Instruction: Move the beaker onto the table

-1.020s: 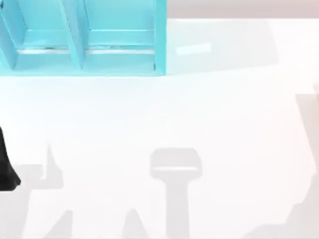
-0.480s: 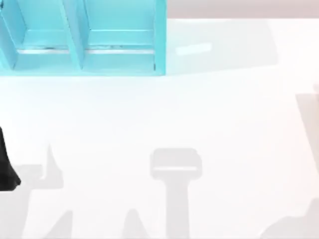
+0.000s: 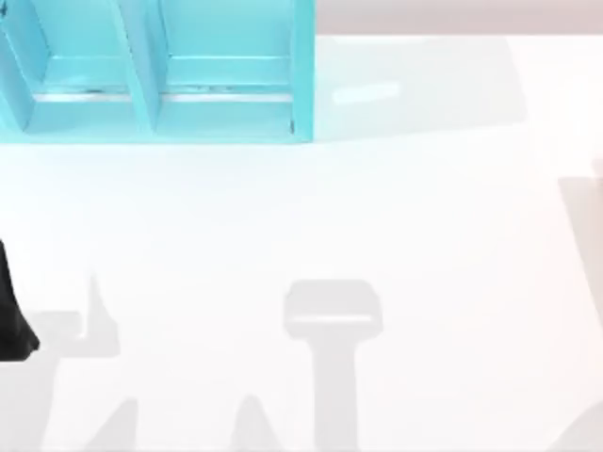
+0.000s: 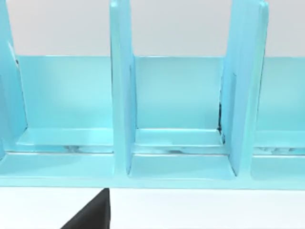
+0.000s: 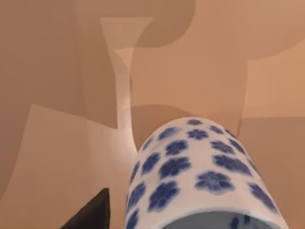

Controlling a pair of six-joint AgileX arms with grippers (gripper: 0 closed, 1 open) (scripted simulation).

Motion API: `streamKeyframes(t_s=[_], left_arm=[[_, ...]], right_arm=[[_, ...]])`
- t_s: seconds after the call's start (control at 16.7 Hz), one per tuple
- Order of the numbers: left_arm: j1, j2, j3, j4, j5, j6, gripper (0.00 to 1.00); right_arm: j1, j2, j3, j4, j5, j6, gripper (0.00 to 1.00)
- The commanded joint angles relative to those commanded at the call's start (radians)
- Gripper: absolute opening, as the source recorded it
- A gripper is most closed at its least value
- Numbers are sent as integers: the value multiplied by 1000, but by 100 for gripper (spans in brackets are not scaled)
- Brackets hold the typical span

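The beaker (image 5: 200, 176) is a white cylinder with blue flower marks, seen very close in the right wrist view over a tan surface. Its rim faces the camera at the frame's lower edge. A black part of my right gripper (image 5: 90, 214) shows just beside it, with a small gap between them. I cannot tell whether the beaker is held. The table (image 3: 377, 217) is the glossy white surface in the top view, with no beaker on it. My left arm (image 3: 11, 320) is parked at the table's left edge, and its gripper part (image 4: 90, 214) faces the shelf.
A turquoise compartmented shelf unit (image 3: 160, 75) stands at the back left of the table, its bays (image 4: 176, 105) open toward the left wrist camera. Grey shadows lie across the table's front and right side.
The grey shadow at the table's front right corner has shrunk toward the corner and nearly left the top view. The left arm has not moved.
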Motion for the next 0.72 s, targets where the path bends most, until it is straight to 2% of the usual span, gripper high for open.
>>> streamKeyframes(t_s=[0.24, 0.72], left_arm=[[0, 0, 0, 0, 0, 0, 100], [0, 0, 0, 0, 0, 0, 100]], right_arm=[[0, 0, -4, 5, 0, 0, 100], [0, 0, -4, 5, 0, 0, 40]])
